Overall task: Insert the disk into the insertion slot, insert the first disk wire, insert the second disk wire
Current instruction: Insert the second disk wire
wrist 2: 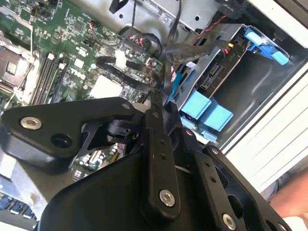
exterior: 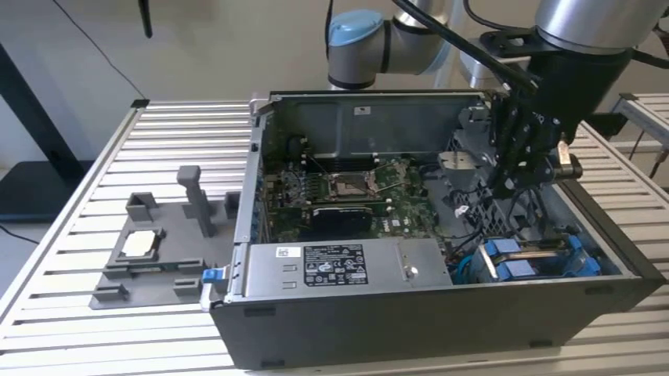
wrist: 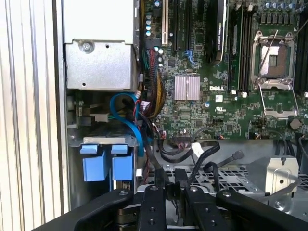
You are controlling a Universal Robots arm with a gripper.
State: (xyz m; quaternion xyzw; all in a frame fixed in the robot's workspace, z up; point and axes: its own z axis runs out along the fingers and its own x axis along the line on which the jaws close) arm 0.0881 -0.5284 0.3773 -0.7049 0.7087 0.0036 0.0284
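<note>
Slatted table (exterior: pixel 63 235), open dark grey computer case (exterior: pixel 418 329), gripper (exterior: pixel 515 186) low inside case, cannot tell whether jaws pinch anything, insertion slot (wrist: pixel 76 139) at case corner, disk (wrist: pixel 103 163) seated in it, black cables (wrist: pixel 202 149) just beside gripper.

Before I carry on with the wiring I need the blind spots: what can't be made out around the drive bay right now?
1. Silver-grey hard drive in its bright blue plastic carrier: body hidden under the grey metal drive-bay cage, first wrist view.
2. Black wires: lower ends pass behind the black gripper, first wrist view.
3. Connector end inside the cage: dark, crossed by cables, second wrist view; plugged or not is unclear.
</note>
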